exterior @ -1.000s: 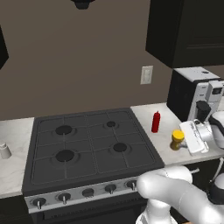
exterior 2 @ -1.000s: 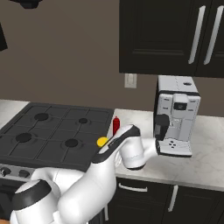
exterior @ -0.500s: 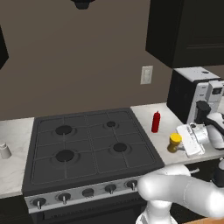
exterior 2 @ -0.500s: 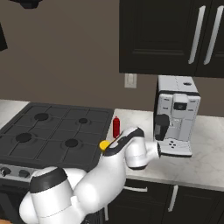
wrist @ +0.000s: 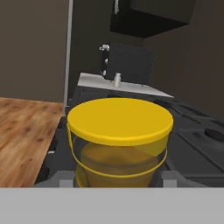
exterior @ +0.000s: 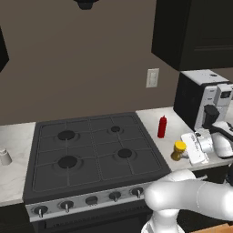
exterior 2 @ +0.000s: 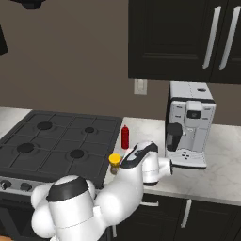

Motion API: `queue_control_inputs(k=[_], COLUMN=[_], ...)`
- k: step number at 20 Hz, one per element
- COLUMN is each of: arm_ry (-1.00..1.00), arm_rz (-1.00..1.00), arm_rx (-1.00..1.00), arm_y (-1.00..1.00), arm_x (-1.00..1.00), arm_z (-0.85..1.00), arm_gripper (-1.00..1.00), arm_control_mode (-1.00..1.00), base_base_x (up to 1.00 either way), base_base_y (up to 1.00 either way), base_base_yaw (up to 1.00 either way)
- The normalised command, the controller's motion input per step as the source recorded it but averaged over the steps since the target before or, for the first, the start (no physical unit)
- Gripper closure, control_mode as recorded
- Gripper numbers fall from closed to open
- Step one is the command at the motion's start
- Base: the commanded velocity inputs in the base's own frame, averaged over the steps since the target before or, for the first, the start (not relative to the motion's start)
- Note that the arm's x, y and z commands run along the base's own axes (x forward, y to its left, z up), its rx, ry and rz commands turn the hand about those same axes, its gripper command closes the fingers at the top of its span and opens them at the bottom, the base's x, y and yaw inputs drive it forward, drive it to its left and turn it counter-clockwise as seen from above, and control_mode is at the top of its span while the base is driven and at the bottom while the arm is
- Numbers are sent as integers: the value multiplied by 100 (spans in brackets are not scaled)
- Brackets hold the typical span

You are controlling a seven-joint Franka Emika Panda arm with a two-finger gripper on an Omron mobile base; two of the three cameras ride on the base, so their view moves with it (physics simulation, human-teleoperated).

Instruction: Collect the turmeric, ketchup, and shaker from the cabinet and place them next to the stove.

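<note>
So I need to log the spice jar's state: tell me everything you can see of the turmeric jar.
The turmeric jar is small, with see-through amber-yellow walls, powder inside, and a wider bright yellow cap. It stands upright at the counter front, right of the stove, nearer than the ketchup bottle. The gripper sits around its lower part, one finger on each side; whether its base touches the counter can't be told.

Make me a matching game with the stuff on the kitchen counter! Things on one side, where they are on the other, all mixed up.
Things:
1. turmeric
2. ketchup
3. shaker
4. coffee machine

Places:
A. on the counter left of the stove
B. standing free on the counter just right of the stove
C. at the robot's gripper, near the counter's front edge
D. against the wall under the cabinet

Pairs: 1-C, 2-B, 3-A, 4-D
</note>
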Motion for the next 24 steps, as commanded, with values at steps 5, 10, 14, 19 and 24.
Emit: queue_control_inputs(k=[5, 10, 14, 19, 24], arm_ry=[0, 0, 0, 0, 0], arm_rz=[0, -4, -3, 0, 0], arm_rx=[0, -3, -6, -2, 0], arm_y=[-2, -8, 0, 0, 0], arm_x=[10, 5, 9, 15, 15], arm_z=[-6, -9, -23, -22, -22], arm_gripper=[100, 100, 100, 100, 100], arm_control_mode=[-100, -100, -100, -100, -100], base_base_x=[0, 0, 0, 0, 0], base_base_y=[0, 0, 0, 0, 0], base_base_yaw=[0, 0, 0, 0, 0])
